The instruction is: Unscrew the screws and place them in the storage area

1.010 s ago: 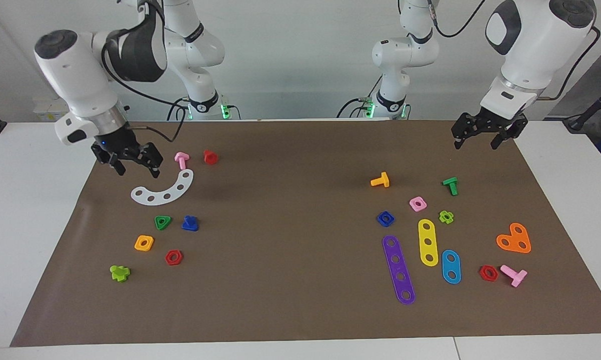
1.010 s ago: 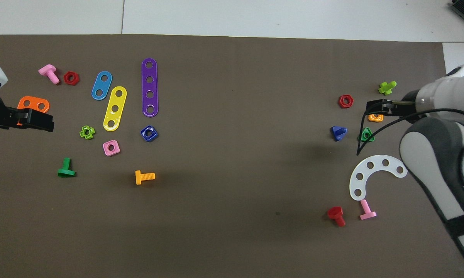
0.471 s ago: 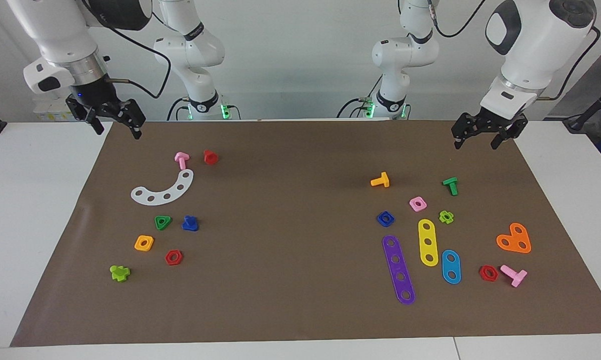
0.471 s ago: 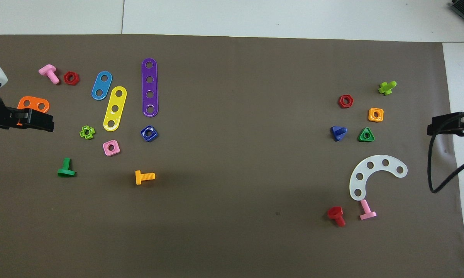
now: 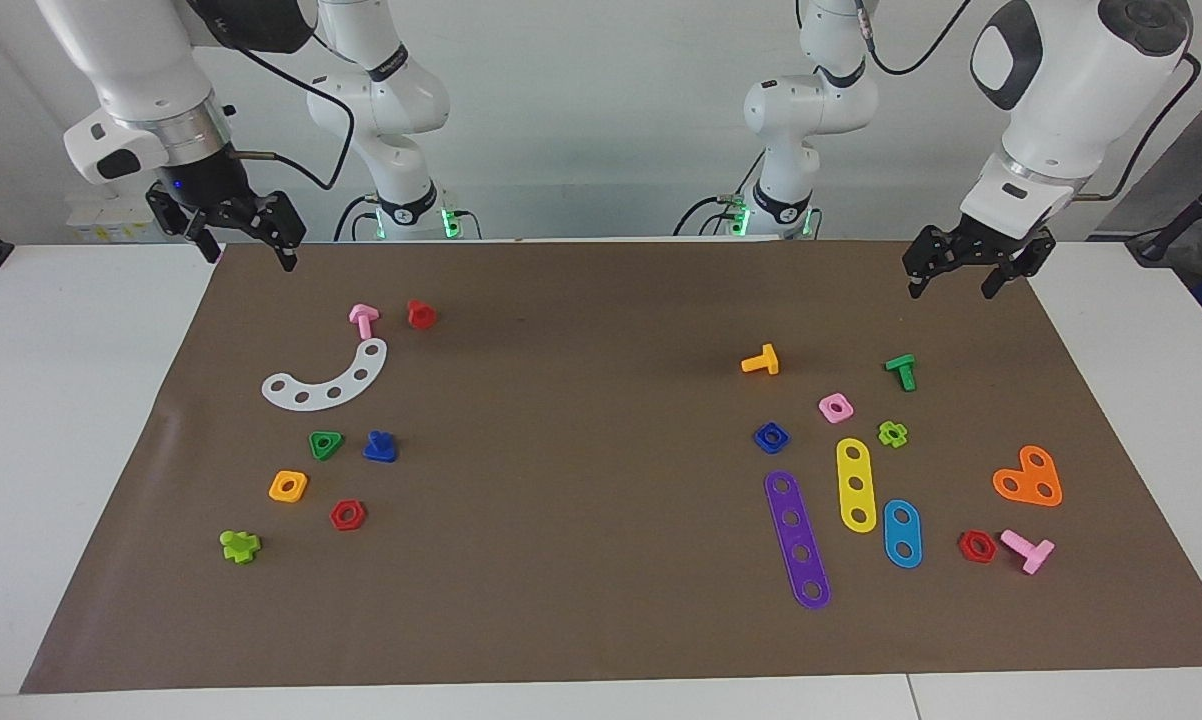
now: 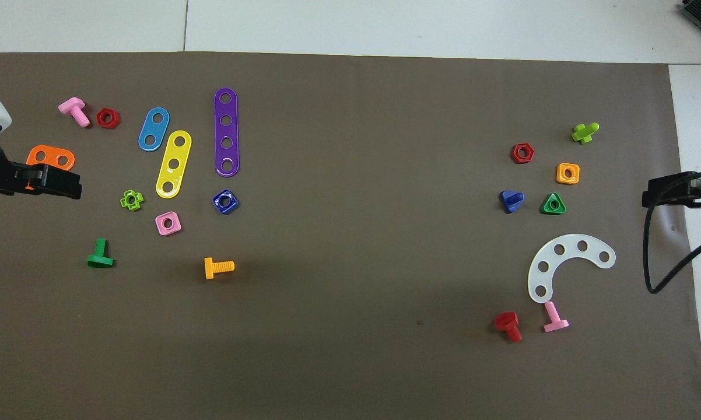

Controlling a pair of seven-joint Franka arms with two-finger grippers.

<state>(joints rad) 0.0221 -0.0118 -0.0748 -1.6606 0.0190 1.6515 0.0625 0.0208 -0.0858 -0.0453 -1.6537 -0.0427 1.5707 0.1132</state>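
Right gripper [image 5: 246,252] raised over the mat [image 5: 581,300] corner at the right arm's end, fingers spread, nothing held. Left gripper [image 5: 971,275] raised over the mat edge at the left arm's end, fingers spread, empty; this arm waits.

Blue bolt [image 5: 380,447] lies on the mat at the right arm's end, just beside the green nut [image 5: 325,444], apart from both grippers. The white arc [image 5: 329,380] lies nearer the robots than the bolt. Blue nut [image 5: 771,437] lies toward the left arm's end, near the purple strip [image 5: 797,540], well apart from the bolt
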